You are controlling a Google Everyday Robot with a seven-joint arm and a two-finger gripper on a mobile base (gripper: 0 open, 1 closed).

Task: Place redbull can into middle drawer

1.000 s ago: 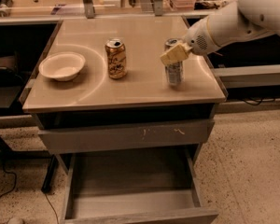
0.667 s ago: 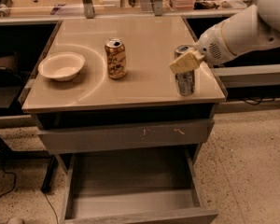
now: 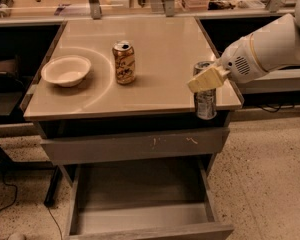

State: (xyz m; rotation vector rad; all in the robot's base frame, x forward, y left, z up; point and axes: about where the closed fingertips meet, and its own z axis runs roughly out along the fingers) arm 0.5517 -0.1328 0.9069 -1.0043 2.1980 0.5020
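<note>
The redbull can [image 3: 205, 102] is a slim silver-grey can held in the air at the table's front right corner, its base past the tabletop edge. My gripper [image 3: 206, 79] is shut on the can's upper part, its cream fingers [image 3: 202, 80] across the front, on a white arm coming from the right. The middle drawer [image 3: 140, 199] stands pulled open below, with a bare grey floor. It lies below and to the left of the can.
A shorter gold-brown can [image 3: 124, 62] stands mid-table. A white bowl [image 3: 66, 70] sits at the left. The tabletop [image 3: 155, 44] is beige. A shut drawer front with yellowish scratches [image 3: 135, 145] is above the open drawer. Speckled floor lies to the right.
My gripper has carried the redbull can off the table surface, forward and to the right, out past the table's front right edge.
</note>
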